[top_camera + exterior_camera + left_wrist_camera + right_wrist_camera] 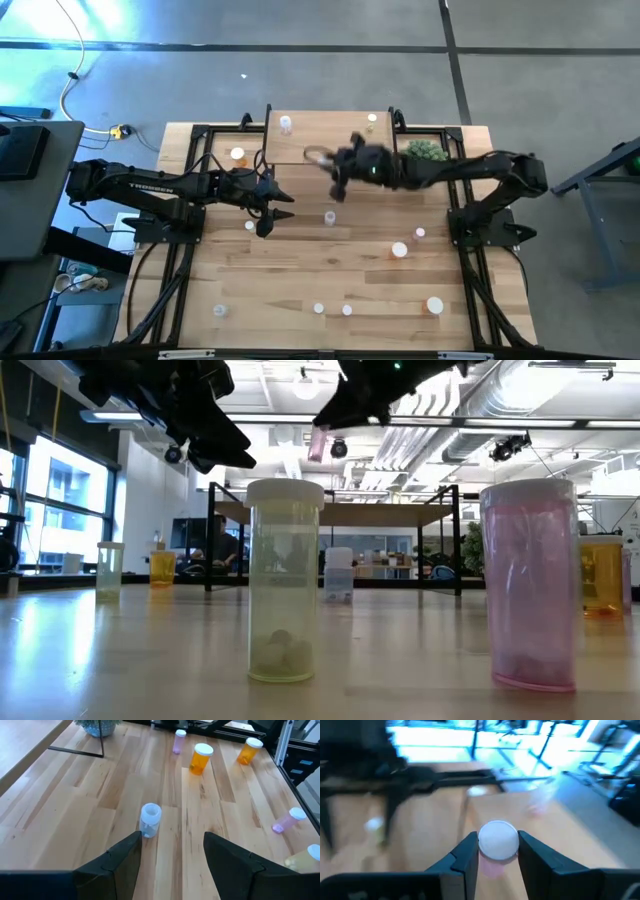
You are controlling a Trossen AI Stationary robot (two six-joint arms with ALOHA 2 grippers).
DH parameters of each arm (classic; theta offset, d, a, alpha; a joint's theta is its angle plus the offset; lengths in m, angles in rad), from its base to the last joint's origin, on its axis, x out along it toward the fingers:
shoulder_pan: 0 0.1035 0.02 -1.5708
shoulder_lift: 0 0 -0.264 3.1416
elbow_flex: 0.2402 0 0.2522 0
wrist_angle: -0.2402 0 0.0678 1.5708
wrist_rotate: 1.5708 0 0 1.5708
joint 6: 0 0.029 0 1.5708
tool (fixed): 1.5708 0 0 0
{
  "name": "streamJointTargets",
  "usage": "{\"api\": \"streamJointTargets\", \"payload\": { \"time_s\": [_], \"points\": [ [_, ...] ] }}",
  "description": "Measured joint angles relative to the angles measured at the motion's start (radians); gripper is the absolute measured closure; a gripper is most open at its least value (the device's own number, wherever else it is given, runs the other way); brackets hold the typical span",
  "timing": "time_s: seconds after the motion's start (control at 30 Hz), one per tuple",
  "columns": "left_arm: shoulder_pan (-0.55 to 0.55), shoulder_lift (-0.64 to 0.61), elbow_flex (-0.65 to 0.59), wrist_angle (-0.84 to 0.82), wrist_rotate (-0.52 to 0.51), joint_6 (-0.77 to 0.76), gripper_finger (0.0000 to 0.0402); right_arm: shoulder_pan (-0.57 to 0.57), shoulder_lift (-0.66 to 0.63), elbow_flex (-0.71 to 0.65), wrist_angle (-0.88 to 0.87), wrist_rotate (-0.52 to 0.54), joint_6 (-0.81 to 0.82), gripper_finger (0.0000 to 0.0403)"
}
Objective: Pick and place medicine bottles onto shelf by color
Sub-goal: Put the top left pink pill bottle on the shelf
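Observation:
My right gripper (497, 842) is shut on a pink medicine bottle (318, 442) with a white cap. It is high above the table, just in front of the shelf (330, 128). The shelf is a small light-wood board at the table's far middle. Two bottles stand on it, one clear (286, 124) and one pale (371, 120). My left gripper (172, 855) hovers open over the table's left middle. A clear bottle (150, 820) stands on the table just ahead of its fingers. Other bottles stand scattered over the table. My right gripper pinches the pink bottle at its top, with one finger on each side of the white cap (497, 840). The fingers come nearly level from the table's right, slanting a little down. The bottle is upright and lifted clear, and its pink body (492, 867) hangs below the fingers.
A green plant (425, 150) stands to the right of the shelf. An orange bottle (237, 154) stands to the shelf's left. Several more bottles stand toward the near right, among them an orange one (399, 250) and another (434, 305). A yellow-green bottle (284, 580) and a pink one (530, 585) stand near the front edge.

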Motion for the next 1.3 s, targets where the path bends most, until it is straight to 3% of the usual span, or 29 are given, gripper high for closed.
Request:
{"api": "streamJointTargets", "payload": {
  "time_s": [0.23, 0.6, 0.87, 1.3],
  "points": [
    [0.000, 0.000, 0.000, -0.006, 0.000, 0.000, 0.0200, -0.142, 0.001, 0.106, -0.068, 0.016, 0.004, 0.0299],
    [0.000, 0.000, 0.000, -0.006, 0.000, 0.000, 0.0200, -0.291, 0.002, 0.108, -0.171, 0.076, 0.195, 0.0299],
    [0.000, 0.000, 0.000, -0.006, 0.000, 0.000, 0.0200, -0.321, 0.026, 0.108, -0.260, 0.069, 0.242, 0.0299],
    [0.000, 0.000, 0.000, -0.005, 0.000, 0.000, 0.0200, -0.322, 0.106, 0.108, -0.246, 0.020, 0.245, 0.0299]
  ]
}}
